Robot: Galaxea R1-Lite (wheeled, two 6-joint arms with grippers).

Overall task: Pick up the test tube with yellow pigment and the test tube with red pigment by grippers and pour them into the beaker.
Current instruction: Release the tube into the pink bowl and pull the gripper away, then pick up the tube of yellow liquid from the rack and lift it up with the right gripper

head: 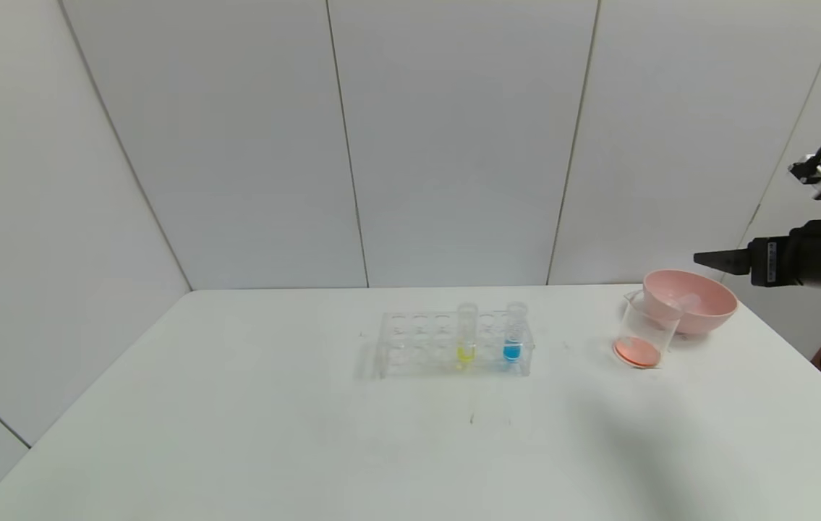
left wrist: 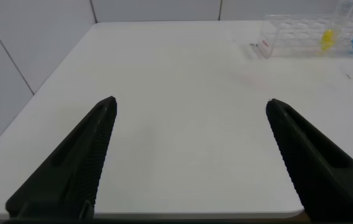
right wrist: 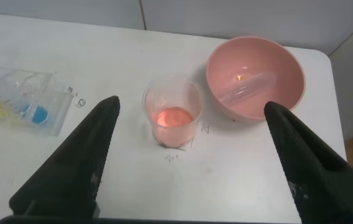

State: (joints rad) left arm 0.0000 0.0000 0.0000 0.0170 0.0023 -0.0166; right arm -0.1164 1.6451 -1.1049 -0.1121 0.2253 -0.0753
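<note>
Now the right tool (right wrist: 189,162) hangs wide open and empty above the beaker (head: 643,334), and swinging low toward the yellow tube (head: 466,334) could knock it over.

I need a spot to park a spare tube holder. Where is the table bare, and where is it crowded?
Bare: the table left of the tube rack and the near strip in front of it. A narrower gap lies between rack and beaker. Crowded: the far right corner, where beaker and pink bowl sit close together under the right gripper.
</note>
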